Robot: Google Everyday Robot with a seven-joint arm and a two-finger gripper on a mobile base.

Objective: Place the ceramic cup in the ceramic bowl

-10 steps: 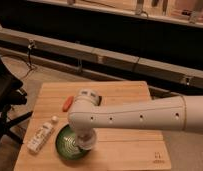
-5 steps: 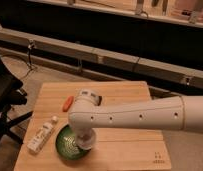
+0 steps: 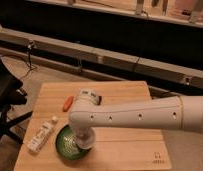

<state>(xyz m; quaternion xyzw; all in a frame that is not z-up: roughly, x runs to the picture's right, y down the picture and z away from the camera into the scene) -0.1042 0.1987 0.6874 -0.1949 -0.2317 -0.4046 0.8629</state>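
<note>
**Arm over the green bowl, cup out of sight**

From where I stand, one wooden surface (image 3: 120, 100) carries everything. I count one bowl, one white bottle and one small orange thing. I cannot find a cup anywhere; the arm's bulk covers the spot where it would be, so I cannot say where it sits or which way it points.

The bowl (image 3: 66, 145) is round, green with a dark rim and fine rings inside, and it sits near the front left corner of the surface. Being round, it has no long axis to speak of; it lies flat, mouth up.

The white arm (image 3: 140, 117) comes in from the right and bends down at its wrist, and the gripper (image 3: 84, 144) hangs over the right side of the bowl. The wrist hides the jaws, which stand partly open, so I cannot tell whether they hold anything.

The bottle (image 3: 41, 136) lies just left of the bowl, its cap end pointing away towards the back. The orange thing (image 3: 67, 103) lies further back, beside the arm's joint.

A black chair (image 3: 5, 95) stands off the left edge.
</note>
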